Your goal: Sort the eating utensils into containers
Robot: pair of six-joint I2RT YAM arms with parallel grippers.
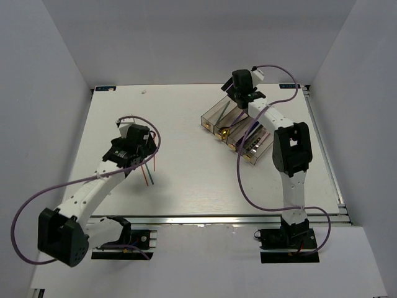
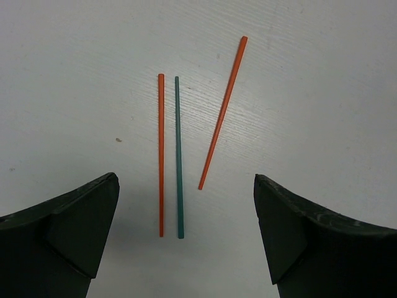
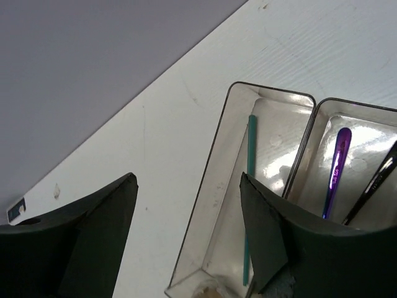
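Note:
On the bare table lie two orange chopsticks [image 2: 161, 155] [image 2: 222, 112] and a green chopstick [image 2: 178, 155]; the first orange one and the green one are side by side. My left gripper [image 2: 185, 179] hangs open above them, holding nothing. The containers [image 1: 211, 115] stand at the back right. My right gripper [image 3: 186, 177] is open and empty over the far end of the leftmost bin [image 3: 217, 186], where a green chopstick [image 3: 250, 155] lies. The neighbouring bin holds a shiny purple utensil [image 3: 335, 171] and a black one [image 3: 378, 183].
In the top view the green chopstick [image 1: 146, 176] and an orange one [image 1: 154, 163] show just on the near side of my left gripper [image 1: 139, 160]. The grey back wall rises close behind the containers. Purple cables loop beside both arms.

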